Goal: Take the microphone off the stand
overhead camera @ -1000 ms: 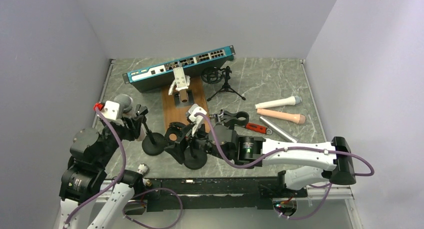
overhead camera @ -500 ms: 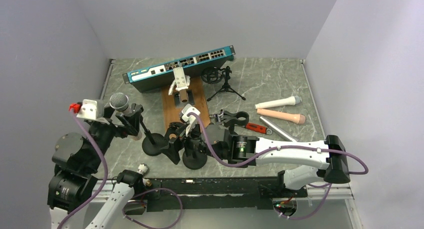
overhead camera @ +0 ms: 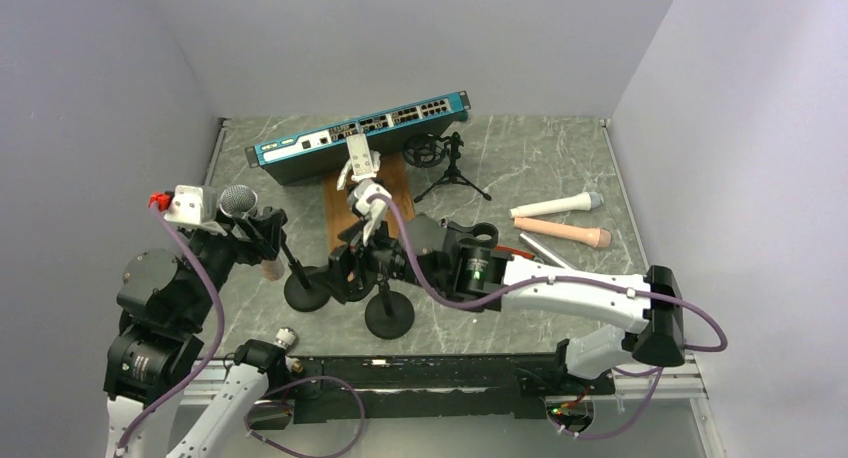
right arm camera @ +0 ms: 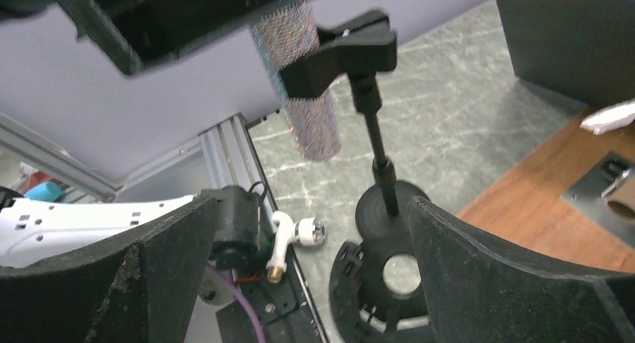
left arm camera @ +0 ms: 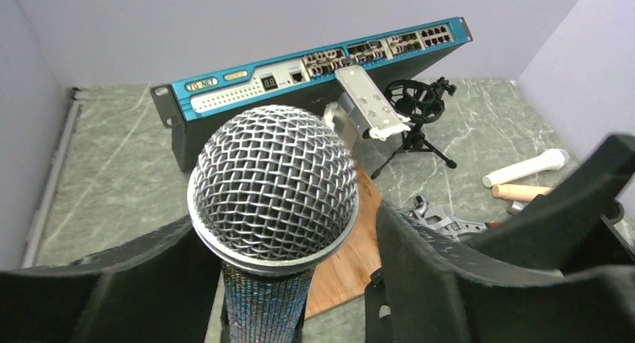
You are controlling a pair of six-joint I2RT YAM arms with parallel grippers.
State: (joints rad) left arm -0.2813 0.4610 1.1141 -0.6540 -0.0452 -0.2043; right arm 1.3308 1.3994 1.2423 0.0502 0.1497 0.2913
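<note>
Here the microphone [left arm camera: 273,201] sits at about 9 o'clock on the tabletop [overhead camera: 540,158]. Its mesh head is up, and its glittery handle is pinched in the black clip [right arm camera: 348,51] at the top of the stand [right arm camera: 378,159]. The left tool [left arm camera: 284,223] has a finger on each side of the handle just under the head. The near finger looks to be touching, but a sliver of gap shows on the other side, so I cannot tell whether it is truly clamped. The right tool [right arm camera: 314,223] hangs with its fingers wide apart and nothing between them. It points at the stand's round base [right arm camera: 389,204] from 3 o'clock.

The step in hand, as I judge it, is pulling the handle free of the clip. To do it well, the left tool should have a firm squeeze before any pull. The pull should then run along the handle's own line, up and out through the clip's mouth, not sideways. A sideways tug would likely drag or tip the light stand. The right tool could help by closing on the pole or pressing down on the base.

By count there is one microphone in a clip. Two loose handles lie side by side at 3 o'clock, one white [overhead camera: 558,205] and one peach [overhead camera: 565,233]. There are two round-based stands, the second [overhead camera: 390,313] bare at 6 o'clock. One small tripod [overhead camera: 450,173] stands at 12 o'clock. There is also one blue network switch [overhead camera: 360,133] and one wooden board [overhead camera: 338,218].
</note>
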